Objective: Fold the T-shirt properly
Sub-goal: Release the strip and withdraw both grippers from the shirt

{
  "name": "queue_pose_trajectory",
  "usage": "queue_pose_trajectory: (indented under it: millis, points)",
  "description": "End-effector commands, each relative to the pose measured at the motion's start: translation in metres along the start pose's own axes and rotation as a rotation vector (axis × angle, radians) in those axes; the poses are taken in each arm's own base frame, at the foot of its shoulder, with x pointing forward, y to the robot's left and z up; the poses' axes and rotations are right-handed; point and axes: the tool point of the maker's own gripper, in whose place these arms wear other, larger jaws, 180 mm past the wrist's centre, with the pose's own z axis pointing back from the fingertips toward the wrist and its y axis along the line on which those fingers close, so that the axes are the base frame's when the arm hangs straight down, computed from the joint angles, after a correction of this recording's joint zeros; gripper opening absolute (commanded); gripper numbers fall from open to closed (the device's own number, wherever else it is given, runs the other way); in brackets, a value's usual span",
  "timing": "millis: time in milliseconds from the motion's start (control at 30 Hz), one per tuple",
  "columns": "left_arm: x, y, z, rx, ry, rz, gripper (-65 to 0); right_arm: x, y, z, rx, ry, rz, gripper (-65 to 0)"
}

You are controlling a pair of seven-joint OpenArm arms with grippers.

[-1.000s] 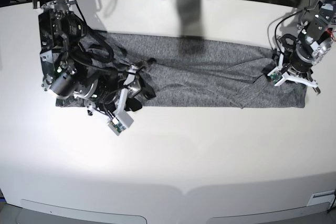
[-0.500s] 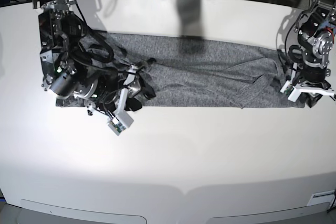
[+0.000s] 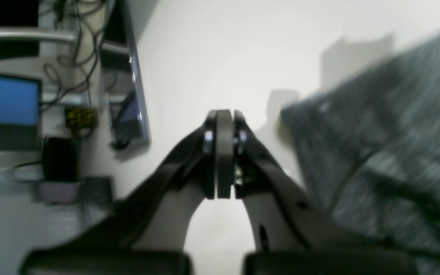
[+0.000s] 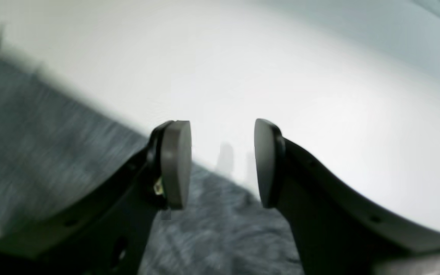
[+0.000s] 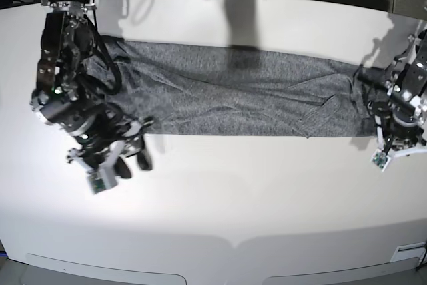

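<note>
Left wrist view: the left gripper point(image 3: 223, 152) has its jaws pressed together on nothing, just beside the blurred grey T-shirt point(image 3: 388, 152).

Right wrist view: the right gripper point(image 4: 222, 164) stands open and empty.

Base view: the shirt lies in a long band across the white table point(image 5: 220, 198).

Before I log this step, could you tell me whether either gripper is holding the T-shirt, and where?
Nothing is held. The left gripper is shut on nothing beside the T-shirt; the right gripper is open and empty.
</note>
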Motion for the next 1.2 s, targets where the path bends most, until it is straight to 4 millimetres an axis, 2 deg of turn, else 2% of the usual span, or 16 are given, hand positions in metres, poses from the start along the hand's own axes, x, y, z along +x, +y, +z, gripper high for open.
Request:
queue_pose_trajectory:
  millis: [0,100,167,267,367,467,567,633,733,800,867,933,1000,1167]
  points:
    - [0.013,0.016,0.0,0.032,-0.037,0.019,-65.0,0.019,-0.016,0.008,-0.051,-0.074,-0.021,-37.8]
    - [0.027,0.004,0.0,-0.006,-0.071,0.059,-65.0,0.012,-0.057,0.03,-0.174,-0.112,-0.127,-37.9]
    - [0.034,-0.005,0.0,-0.045,-0.106,0.027,-65.0,0.0,-0.074,0.047,-0.213,-0.101,-0.159,-37.9]
    - [0.03,-0.016,-0.003,-0.114,-0.114,-0.023,-65.0,-0.022,-0.095,0.073,-0.275,-0.078,-0.236,-37.8]
    - [0.027,-0.035,-0.004,-0.249,-0.103,0.019,-65.0,-0.049,-0.115,0.104,-0.365,-0.04,-0.267,-37.9]
    - [0.038,-0.055,0.004,-0.386,-0.126,0.085,-65.0,-0.065,-0.124,0.125,-0.417,-0.044,-0.294,-37.8]
    - [0.058,-0.058,0.009,-0.46,-0.177,0.15,-65.0,-0.071,-0.12,0.13,-0.404,-0.048,-0.321,-37.8]
    - [0.076,-0.043,0.009,-0.458,-0.22,0.244,-65.0,-0.074,-0.12,0.13,-0.401,-0.034,-0.324,-37.8]
    - [0.089,0.0,0.008,-0.419,-0.281,0.426,-65.0,-0.073,-0.116,0.128,-0.381,-0.036,-0.341,-37.8]
    - [0.082,0.038,0.005,-0.355,-0.298,0.525,-65.0,-0.072,-0.112,0.127,-0.356,-0.04,-0.359,-37.8]
    - [0.063,0.077,0.001,-0.245,-0.263,0.611,-65.0,-0.071,-0.11,0.126,-0.345,-0.046,-0.367,-37.9]
    - [0.044,0.104,0.0,-0.167,-0.211,0.706,-65.0,-0.071,-0.11,0.126,-0.344,-0.047,-0.368,-37.8]
    - [0.032,0.119,0.001,-0.128,-0.188,0.754,-65.0,-0.071,-0.11,0.126,-0.343,-0.048,-0.368,-37.9]
    - [0.023,0.128,0.003,-0.108,-0.17,0.777,-65.0,-0.07,-0.11,0.126,-0.341,-0.05,-0.369,-37.8]
